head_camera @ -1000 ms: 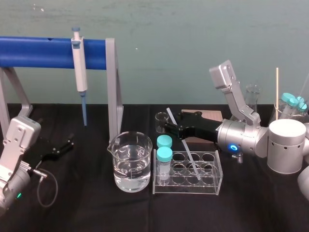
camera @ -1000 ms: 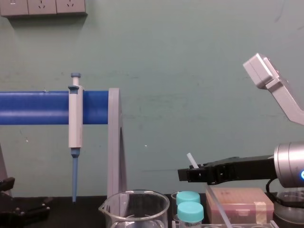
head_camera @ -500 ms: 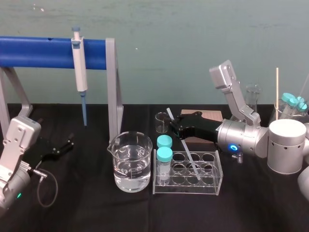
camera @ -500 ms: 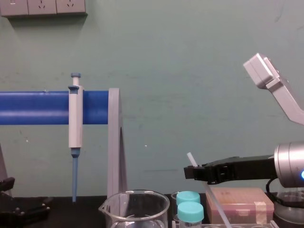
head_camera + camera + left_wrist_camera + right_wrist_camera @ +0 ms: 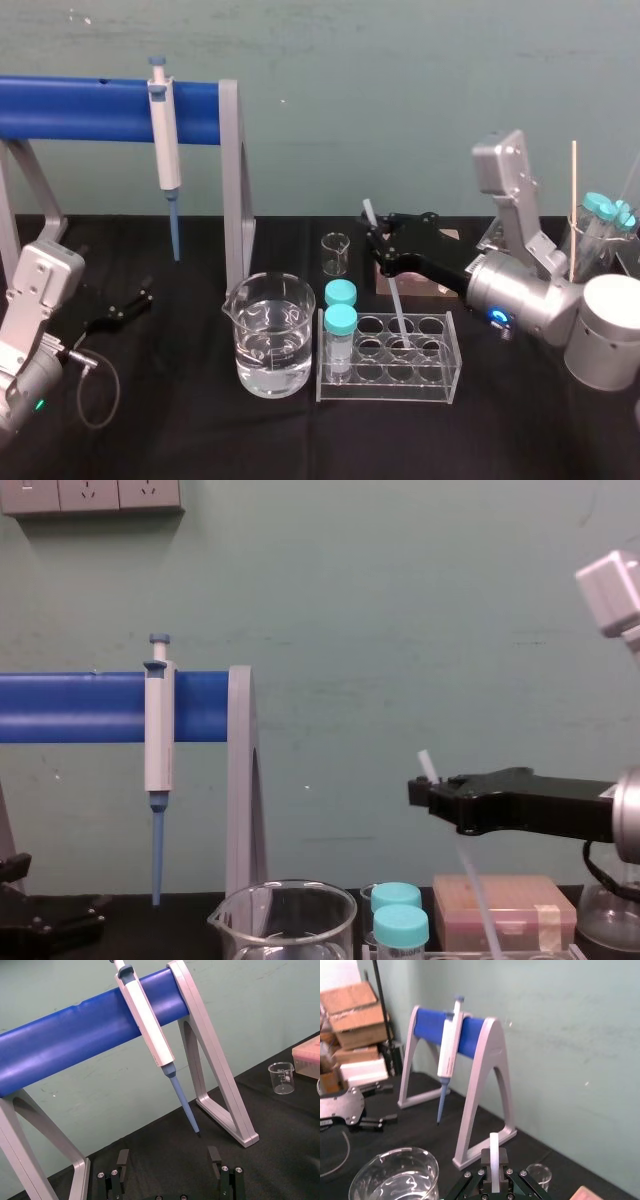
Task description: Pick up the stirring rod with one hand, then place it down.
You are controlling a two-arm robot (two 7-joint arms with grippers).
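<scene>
The black two-fingered right gripper (image 5: 383,246) is clenched near the top of the thin translucent whitish stirring rod (image 5: 394,296), which slants from 11 o'clock down to 5 o'clock, its tip seemingly inside the clear plastic tube rack (image 5: 390,388). Teal-capped vials (image 5: 340,322) and a glass beaker (image 5: 270,345) crowd its 8 o'clock side; the released left gripper (image 5: 167,1160) lies far off at 9 o'clock.

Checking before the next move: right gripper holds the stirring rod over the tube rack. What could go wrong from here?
1. The stirring rod hangs tilted from the right gripper, lower end apparently in a tube rack well; a sideways move could tip the rack.
2. It is pinched near its top, so the long lower part may pivot or slip.
3. The capped tubes and water beaker stand close and could get knocked.
The left gripper sits parked at the left.
</scene>
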